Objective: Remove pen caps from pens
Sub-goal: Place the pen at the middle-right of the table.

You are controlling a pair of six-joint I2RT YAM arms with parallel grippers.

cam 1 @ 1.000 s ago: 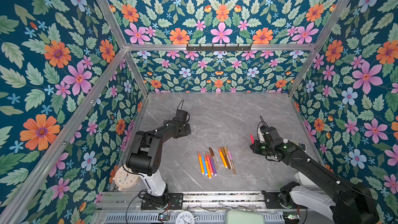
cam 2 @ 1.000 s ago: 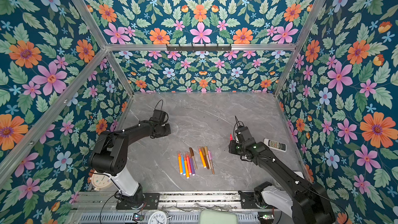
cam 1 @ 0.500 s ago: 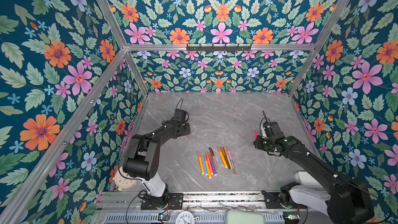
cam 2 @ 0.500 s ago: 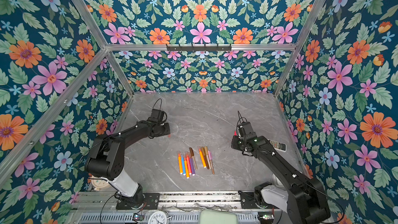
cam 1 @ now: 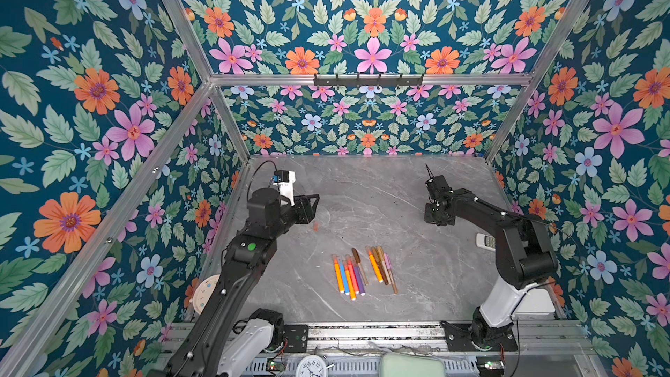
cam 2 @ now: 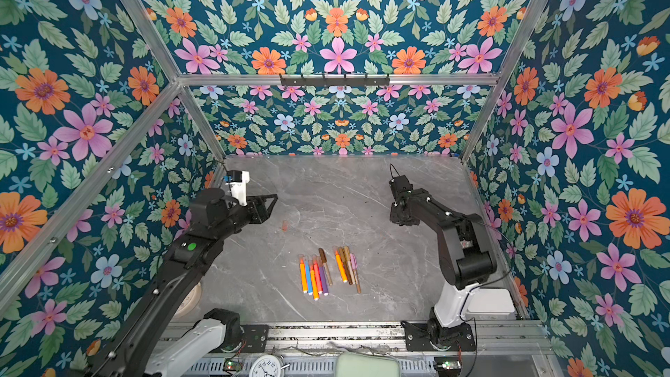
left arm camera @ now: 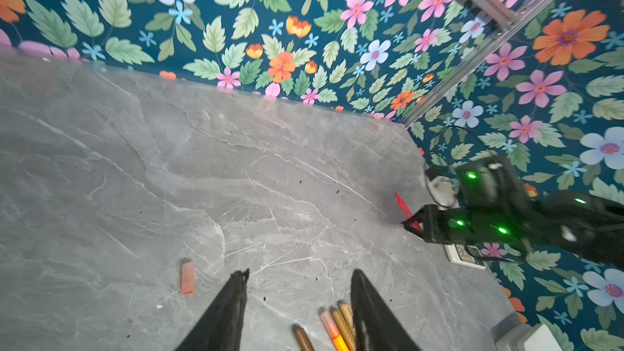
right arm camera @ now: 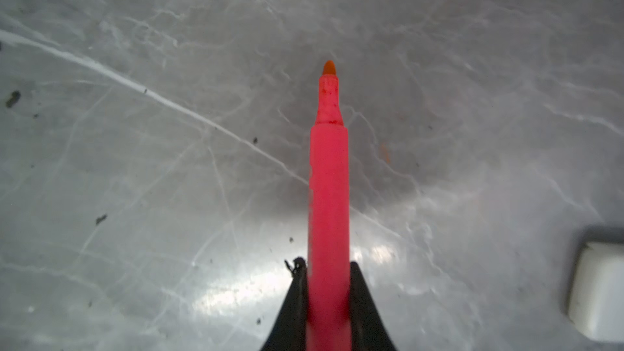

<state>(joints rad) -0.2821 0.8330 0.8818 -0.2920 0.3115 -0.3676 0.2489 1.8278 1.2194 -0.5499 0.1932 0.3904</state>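
Pointing tip-outward from right tool (right arm camera: 328,266), pen (right arm camera: 328,180).

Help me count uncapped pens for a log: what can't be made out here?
Pens: left wrist view, mostly cut by the edge and the left pincer.
Remote control: a top view, partly behind the right arm.
Red pen, rear end: right wrist view, swallowed by the right pincer.
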